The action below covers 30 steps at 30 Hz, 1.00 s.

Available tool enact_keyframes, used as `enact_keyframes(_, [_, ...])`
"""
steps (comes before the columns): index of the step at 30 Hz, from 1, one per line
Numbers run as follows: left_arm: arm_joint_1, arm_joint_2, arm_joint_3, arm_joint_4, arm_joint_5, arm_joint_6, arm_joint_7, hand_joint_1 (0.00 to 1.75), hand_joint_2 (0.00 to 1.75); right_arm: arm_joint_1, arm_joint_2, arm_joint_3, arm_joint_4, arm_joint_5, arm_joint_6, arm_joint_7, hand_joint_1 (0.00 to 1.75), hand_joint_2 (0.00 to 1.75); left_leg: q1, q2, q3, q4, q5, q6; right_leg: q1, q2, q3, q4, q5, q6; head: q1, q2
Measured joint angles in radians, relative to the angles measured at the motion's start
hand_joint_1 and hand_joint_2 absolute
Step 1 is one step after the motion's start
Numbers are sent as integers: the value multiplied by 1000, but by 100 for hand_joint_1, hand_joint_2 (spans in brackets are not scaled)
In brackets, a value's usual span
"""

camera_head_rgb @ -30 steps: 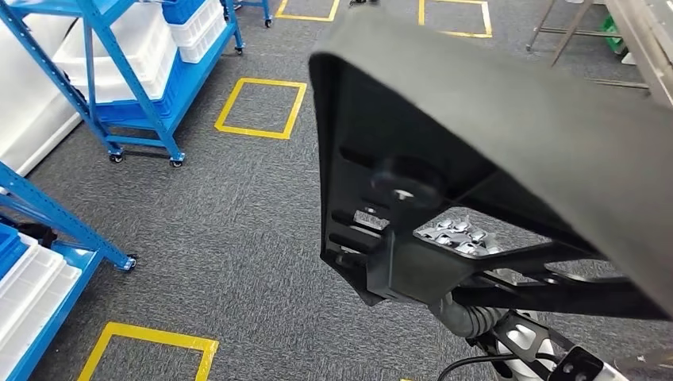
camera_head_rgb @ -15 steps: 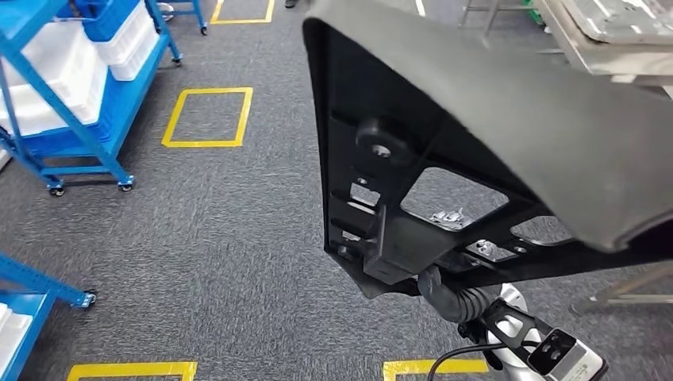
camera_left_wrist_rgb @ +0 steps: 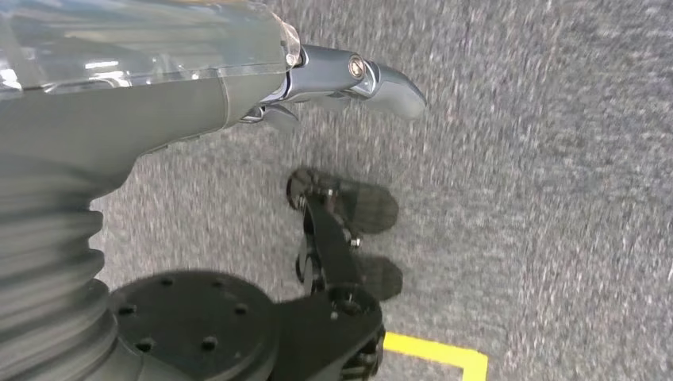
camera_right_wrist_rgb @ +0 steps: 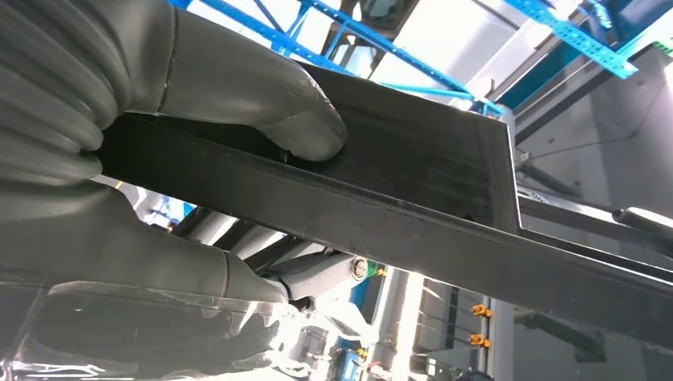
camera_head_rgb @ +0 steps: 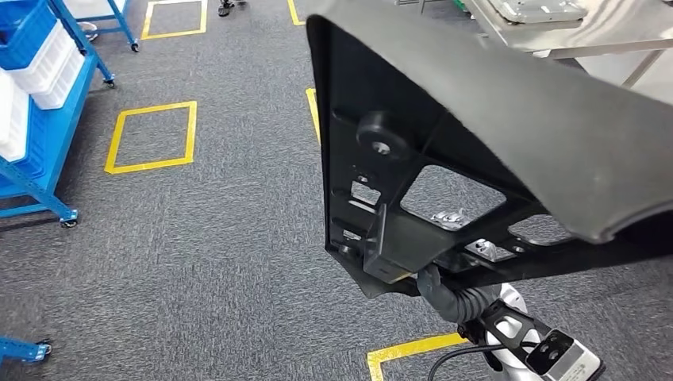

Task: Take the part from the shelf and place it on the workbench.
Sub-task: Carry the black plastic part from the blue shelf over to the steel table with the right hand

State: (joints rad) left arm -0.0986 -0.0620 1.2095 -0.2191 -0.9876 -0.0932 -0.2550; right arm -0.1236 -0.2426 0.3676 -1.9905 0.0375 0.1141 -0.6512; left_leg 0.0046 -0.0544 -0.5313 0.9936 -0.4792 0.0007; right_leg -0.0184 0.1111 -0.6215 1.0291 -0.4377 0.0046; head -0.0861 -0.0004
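Gripping the black part, right hand fingers pinch its edge; left hand fingers unclear; white bins on blue shelf.

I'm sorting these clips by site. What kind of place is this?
Likely a factory or warehouse floor: blue wheeled shelving with white bins, yellow taped floor squares, and a metal workbench.

Part: matt black moulded plastic, its outer face finely grained, its ribbed underside smooth. Right hand: smooth grey rubbery thumb and ribbed cover, gripping the part's edge. Left hand: glossy grey-blue fingers, clear film over the ribbed matt cover. Floor: rough grey carpet with glossy yellow tape. Shelf: painted blue metal; bins of smooth white plastic. Tabletop: dull brushed metal.
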Motion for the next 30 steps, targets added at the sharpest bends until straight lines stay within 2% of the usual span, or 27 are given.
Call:
enact_keyframes(2, [-3, -2, -3, 0, 0, 1, 1, 0, 175, 4, 0, 1, -7, 1, -2, 0, 175, 175, 5, 25, 4, -16, 12, 12, 4, -45, -20, 40, -29, 6, 0, 0])
enact_keyframes(3, [-2, -3, -3, 0, 0, 1, 1, 0, 175, 5, 2, 2, -9, 0, -2, 0, 175, 175, 5, 39, 5, -20, 15, 16, 3, -75, -42, 91, -60, 7, 0, 0])
enact_keyframes(4, [-1, -2, -3, 0, 1, 1, 1, 0, 175, 4, 3, 4, -10, -1, -2, 0, 175, 175, 5, 53, 4, -21, 15, 18, 1, -94, -71, 156, -95, 10, 0, 0])
enact_keyframes(5, [1, -2, -2, 0, 1, 1, 1, 0, 175, 5, 4, 6, -10, -2, -2, 0, 175, 175, 4, 67, 2, -20, 15, 18, -1, -101, -99, 218, -122, 14, 0, 0])
enact_keyframes(6, [2, -3, -2, 0, 1, 1, 1, 0, 175, 5, 6, 7, -9, -3, -3, 0, 175, 175, 3, 80, 1, -19, 15, 18, -4, -104, -115, 260, -133, 18, 0, 0])
enact_keyframes(7, [2, -3, -2, 0, 2, 1, 0, 0, 175, 6, 6, 9, -8, -4, -3, 0, 175, 175, 3, 93, 0, -17, 14, 17, -6, -107, -114, 265, -126, 21, 0, 0])
enact_keyframes(8, [1, -3, -3, 0, 2, 0, -1, 0, 175, 5, 6, 10, -7, -4, -4, 0, 175, 175, 3, 105, 0, -15, 12, 15, -8, -112, -93, 230, -103, 23, 0, 0])
enact_keyframes(9, [1, -4, -3, 0, 1, 0, -2, 0, 175, 5, 6, 12, -6, -4, -5, 0, 175, 175, 4, 116, 0, -11, 9, 12, -9, -123, -53, 164, -71, 24, 0, 0])
enact_keyframes(10, [0, -5, -3, 0, 1, 0, -3, 0, 175, 4, 6, 13, -5, -4, -7, 0, 175, 175, 3, 126, 0, -6, 6, 8, -8, -145, -14, 94, -50, 22, 0, 0])
enact_keyframes(11, [-1, -5, -3, 0, 1, 0, -4, 0, 175, 3, 6, 14, -4, -4, -10, 0, 175, 175, 1, 134, -1, -1, 1, 3, -6, -165, 16, 39, -36, 18, 0, 0])
enact_keyframes(12, [-1, -6, -3, 0, 1, 0, -5, 0, 175, 1, 6, 15, -3, -4, -14, 0, 175, 175, -2, 141, -1, 3, -2, -2, -3, -179, 32, 7, -32, 14, 0, 0])
enact_keyframes(13, [-2, -6, -3, 0, 1, 0, -5, 0, 175, 0, 6, 17, -1, -4, -18, 0, 175, 175, -4, 149, 0, 4, -5, -8, 0, -184, 34, 0, -36, 9, 0, 0])
enact_keyframes(15, [-2, -6, -3, 0, 0, 0, -6, 0, 175, -1, 5, 20, 2, -4, -23, 0, 175, 175, -4, 164, 4, 4, -8, -20, 2, -164, 30, -1, -31, -1, 0, 0])
enact_keyframes(16, [-3, -5, -4, 0, 0, 1, -6, 0, 175, -1, 4, 21, 4, -4, -25, 0, 175, 175, -1, 162, 4, 8, -13, -27, 1, -155, 28, -3, -29, -7, 0, 0])
enact_keyframes(17, [-4, -5, -4, 0, 0, 2, -6, 0, 175, -2, 3, 22, 5, -4, -28, 0, 175, 175, 1, 146, -1, 24, -28, -33, -1, -145, 27, -6, -25, -13, 0, 0])
enact_keyframes(19, [-5, -5, -4, 0, -1, 3, -6, 0, 175, -6, 2, 27, 8, -6, -34, 0, 175, 175, 5, 96, -40, 117, -89, -42, -4, -126, 24, -9, -19, -21, 0, 0])
enact_keyframes(20, [-3, -5, -4, 0, -2, 3, -6, 0, 175, -7, 2, 30, 10, -8, -36, 0, 175, 175, 5, 77, -71, 186, -125, -43, -3, -115, 22, -9, -18, -24, 0, 0])
enact_keyframes(21, [0, -5, -4, 0, -3, 4, -6, 0, 175, -8, 1, 32, 14, -11, -36, 0, 175, 175, 5, 69, -102, 253, -152, -43, -2, -103, 20, -9, -17, -25, 0, 0])
enact_keyframes(22, [3, -5, -4, 0, -3, 4, -6, 0, 175, -8, 1, 34, 17, -14, -36, 0, 175, 175, 6, 65, -123, 298, -163, -42, -1, -90, 19, -8, -16, -26, 0, 0])
enact_keyframes(23, [4, -5, -4, 0, -3, 4, -6, 0, 175, -7, 1, 35, 19, -17, -36, 0, 175, 175, 5, 64, -128, 306, -154, -40, -1, -77, 18, -7, -15, -26, 0, 0])
enact_keyframes(24, [5, -5, -4, 0, -3, 5, -6, 0, 175, -7, 1, 36, 21, -19, -35, 0, 175, 175, 6, 61, -117, 278, -127, -37, -1, -63, 19, -6, -14, -25, 0, 0])
enact_keyframes(25, [5, -4, -4, 0, -3, 6, -6, 0, 175, -7, 1, 37, 21, -20, -35, 0, 175, 175, 6, 52, -91, 218, -89, -34, -1, -50, 19, -6, -14, -24, 0, 0])
enact_keyframes(26, [5, -4, -4, 0, -4, 7, -6, 0, 175, -7, 1, 38, 21, -21, -35, 0, 175, 175, 7, 30, -61, 147, -52, -30, -2, -39, 19, -5, -13, -21, 0, 0])
enact_keyframes(27, [5, -3, -4, 0, -4, 8, -6, 0, 175, -7, 1, 38, 21, -21, -35, 0, 175, 175, 8, 8, -34, 83, -27, -26, -1, -26, 17, -3, -12, -17, 0, 0])
enact_keyframes(29, [6, -1, -5, 0, -6, 10, -4, 0, 175, -4, 1, 39, 21, -22, -37, 0, 175, 175, 8, -18, -10, 21, -13, -17, -2, -5, 10, -2, -8, -5, 0, 0])
enact_keyframes(30, [6, -1, -5, 0, -7, 11, -4, 0, 175, 0, 1, 40, 20, -22, -38, 0, 175, 175, 7, -11, -7, 15, -14, -11, -1, 7, 6, -3, -4, 3, 0, 0])
